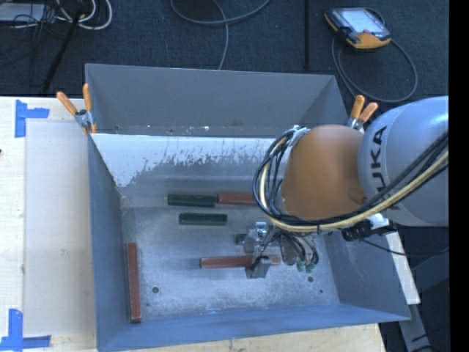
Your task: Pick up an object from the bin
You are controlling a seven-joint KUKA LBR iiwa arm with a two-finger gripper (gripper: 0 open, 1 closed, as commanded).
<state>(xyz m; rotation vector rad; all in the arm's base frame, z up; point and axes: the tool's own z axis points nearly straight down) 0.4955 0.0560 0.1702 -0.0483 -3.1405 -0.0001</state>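
Observation:
My gripper [257,253] is low over the bin floor, right of centre, under the orange cover. It stands open, with one fingertip [258,232] behind and one in front of the right end of a reddish-brown flat bar [226,262] that lies left to right on the floor. The bar is not lifted. Just behind the gripper lies a short dark green bar [203,218].
Further back a longer dark green bar [192,199] lies end to end with a reddish-brown piece [235,198]. Another brown bar [133,281] lies lengthwise along the left wall. The arm and its cables cover the bin's right side.

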